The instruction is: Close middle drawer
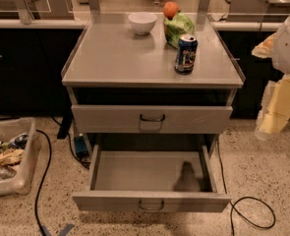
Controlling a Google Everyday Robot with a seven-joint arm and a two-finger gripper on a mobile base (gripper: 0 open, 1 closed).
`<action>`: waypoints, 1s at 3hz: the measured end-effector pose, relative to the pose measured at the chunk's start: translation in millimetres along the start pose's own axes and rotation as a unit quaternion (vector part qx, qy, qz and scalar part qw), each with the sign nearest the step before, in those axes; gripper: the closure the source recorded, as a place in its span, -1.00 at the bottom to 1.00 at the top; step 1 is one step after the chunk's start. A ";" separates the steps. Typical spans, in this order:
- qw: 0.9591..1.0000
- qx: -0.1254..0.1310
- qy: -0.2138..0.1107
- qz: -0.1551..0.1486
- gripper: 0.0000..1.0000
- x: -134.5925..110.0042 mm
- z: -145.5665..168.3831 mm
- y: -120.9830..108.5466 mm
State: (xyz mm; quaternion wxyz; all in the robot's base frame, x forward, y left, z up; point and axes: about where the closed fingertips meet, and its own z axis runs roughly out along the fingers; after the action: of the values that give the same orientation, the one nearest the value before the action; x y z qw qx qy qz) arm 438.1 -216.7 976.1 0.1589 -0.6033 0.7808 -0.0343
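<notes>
Middle drawer [105, 200] stands pulled far out beneath the front edge of the desk [115, 58]. Its tray is bare apart from a dark smudge near the right wall, and its small bar handle faces the camera. Just above it the taller upper drawer [193, 119] sits nearly flush. On the desk a soda can [186, 53] stands toward the front right corner. Behind it, by the back edge, are a green bag [178, 28], an orange [170, 9] and a white bowl [142, 22]. The gripper [276, 113] hangs off the desk's right edge, well apart from the drawer — released, fully open. A plastic bin [21, 181] of litter sits on the floor past the left edge.
</notes>
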 end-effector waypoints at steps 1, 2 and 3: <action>1.000 0.000 0.000 0.000 -1.00 0.0 0.1 0.1; 1.000 -0.002 -0.001 0.002 -1.00 1.4 5.4 3.6; 0.999 -0.028 -0.014 0.036 -1.00 13.3 41.3 19.6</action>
State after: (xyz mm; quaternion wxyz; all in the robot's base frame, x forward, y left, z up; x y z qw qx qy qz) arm 428.9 -218.4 929.4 0.1535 -0.5798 0.8001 0.0017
